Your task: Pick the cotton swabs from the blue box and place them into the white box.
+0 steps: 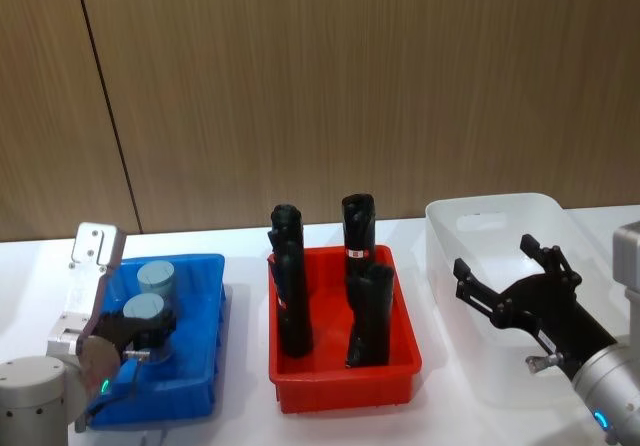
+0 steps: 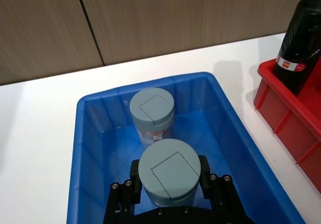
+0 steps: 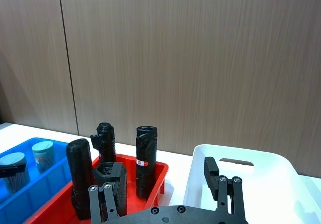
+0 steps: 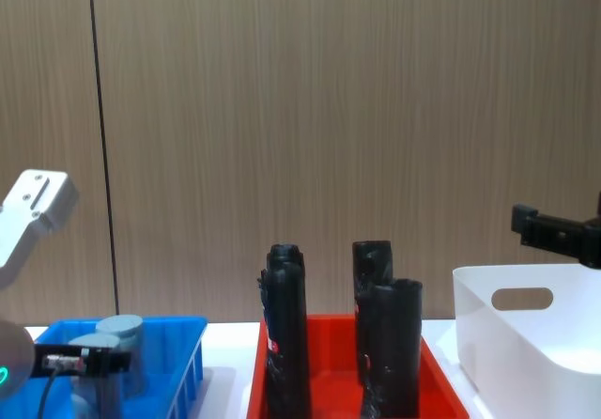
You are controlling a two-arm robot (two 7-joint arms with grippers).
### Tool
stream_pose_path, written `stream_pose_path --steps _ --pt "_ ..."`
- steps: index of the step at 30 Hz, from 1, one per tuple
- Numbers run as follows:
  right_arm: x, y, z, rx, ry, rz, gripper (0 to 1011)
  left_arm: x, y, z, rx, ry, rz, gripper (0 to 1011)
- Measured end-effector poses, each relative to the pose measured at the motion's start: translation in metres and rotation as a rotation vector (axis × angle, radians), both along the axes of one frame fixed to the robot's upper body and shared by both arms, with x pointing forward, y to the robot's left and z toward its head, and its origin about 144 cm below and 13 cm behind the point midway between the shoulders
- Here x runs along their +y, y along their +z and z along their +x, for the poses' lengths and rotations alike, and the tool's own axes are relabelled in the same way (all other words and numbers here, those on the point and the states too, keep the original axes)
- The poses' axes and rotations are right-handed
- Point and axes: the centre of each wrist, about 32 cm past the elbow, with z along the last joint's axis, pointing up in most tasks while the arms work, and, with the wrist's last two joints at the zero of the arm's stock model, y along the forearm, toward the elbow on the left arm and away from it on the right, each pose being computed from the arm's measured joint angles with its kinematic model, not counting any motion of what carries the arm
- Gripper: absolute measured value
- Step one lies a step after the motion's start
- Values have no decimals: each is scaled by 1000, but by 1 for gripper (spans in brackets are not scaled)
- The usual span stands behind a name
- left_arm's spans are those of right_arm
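**Left claw has a swab jar, right claw idling over the white box**

So here's where things sit. The blue box (image 1: 196, 394) is on the robot's left end of the white surface (image 1: 246, 248), and both cotton swab jars are inside it, standing upright with their grey-blue lids on. The near cotton swab jar (image 2: 169, 170) is the one getting the attention: the left claw (image 2: 169, 174) is closed around it, with a black finger (image 2: 134, 176) pressed against each side just below the lid. I can't tell from any angle whether the jar is lifted off the box floor, but it's inside the box walls. The far cotton swab jar (image 2: 152, 108) stands just behind it, closer to the back wall, untouched.

The red bin (image 1: 340, 380) sits in the middle with the tall black rolls (image 1: 291, 291) standing in it. The white box (image 1: 492, 206) is at the robot's right, just beside the red bin.

The right claw (image 1: 494, 256) hangs above the white box with its fingers spread wide, holding nothing.
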Motion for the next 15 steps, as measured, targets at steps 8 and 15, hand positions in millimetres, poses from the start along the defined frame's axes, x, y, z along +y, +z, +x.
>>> stream_pose_path --steps 8,15 --pt "0 0 0 0 0 0 1001 -2 10 -7 -58 -38 -1 665" --pt "0 0 0 0 0 0 1001 -2 24 -16 -118 -104 -10 665"
